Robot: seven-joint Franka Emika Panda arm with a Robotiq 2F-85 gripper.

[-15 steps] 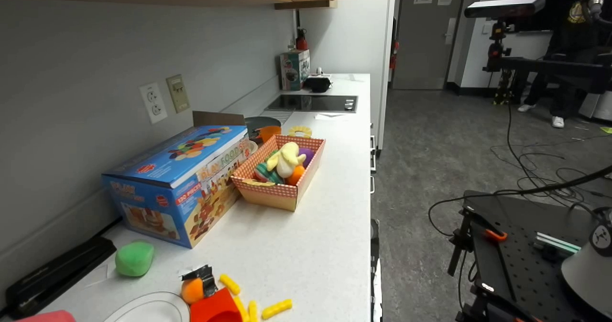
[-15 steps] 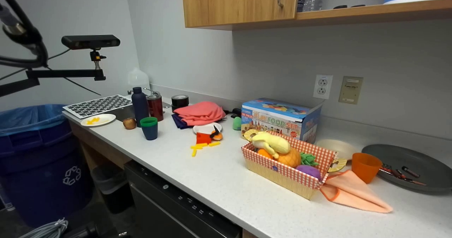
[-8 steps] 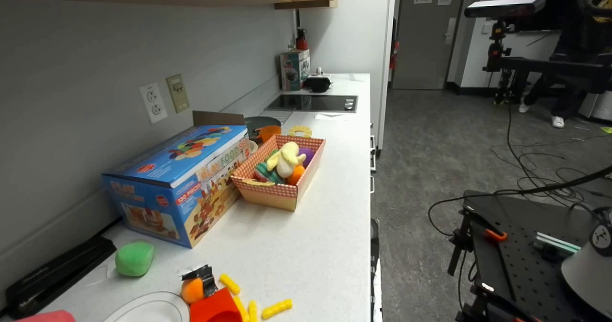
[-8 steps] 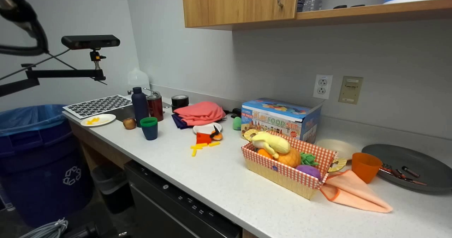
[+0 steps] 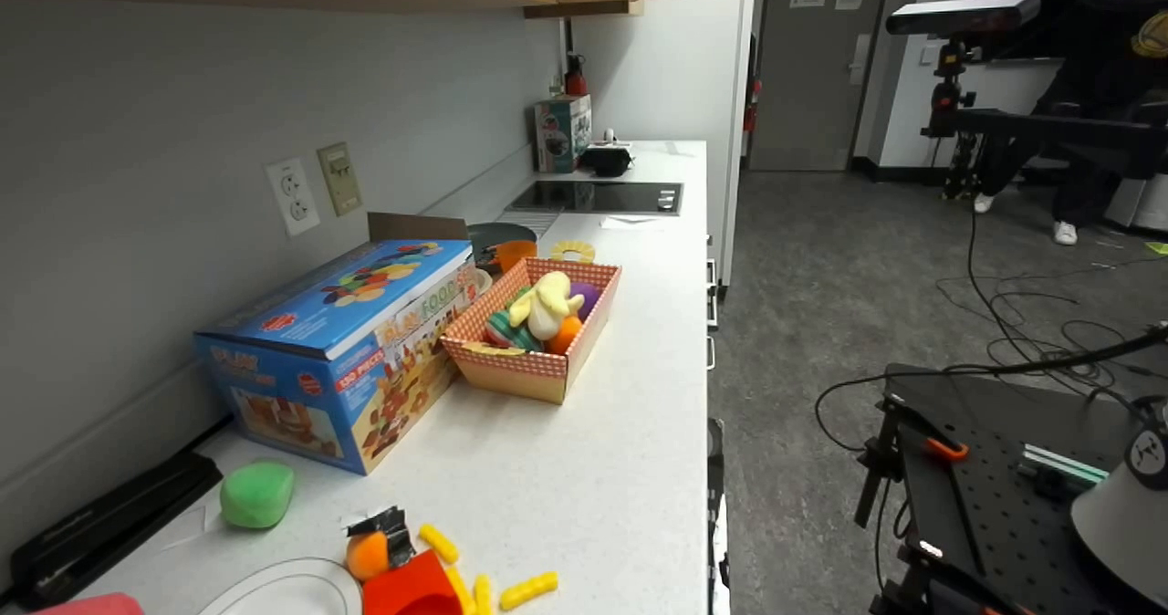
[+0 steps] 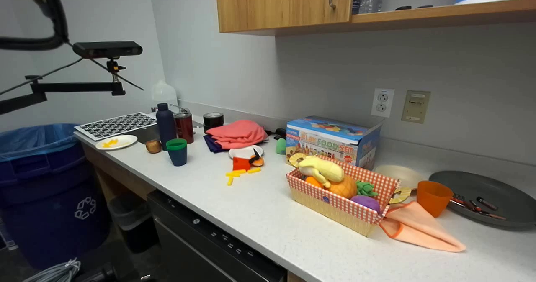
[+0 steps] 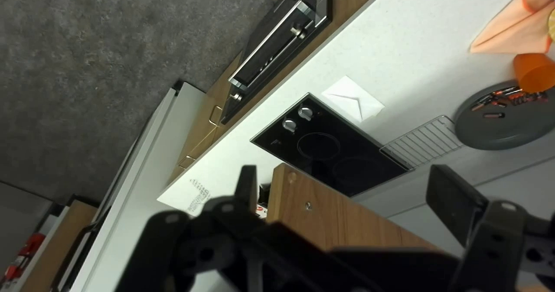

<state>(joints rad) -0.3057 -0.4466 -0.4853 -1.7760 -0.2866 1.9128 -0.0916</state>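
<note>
Cabinet [image 7: 321,214] overhead, wood edge showing between the fingers of the tool [image 7: 347,183] in wrist view; tool spread wide, more gap at view's right, touch or not unclear. Counter [image 7: 425,27] below, long front edge running diagonally. Cooktop [image 7: 321,147] just in from that edge. Gray plate [image 7: 498,136] farther along, wire rack [image 7: 425,140] between. White paper [image 7: 353,99] just beside cooktop.

matt claw [image 7: 347,188], smooth wooden cabinet [image 7: 342,218], glossy cooktop [image 7: 318,144].

Black two-finger gripper [image 7: 344,186] is kinda blurry in the wrist view; near white round plate [image 5: 287,592] gets chopped off in an exterior view.
</note>
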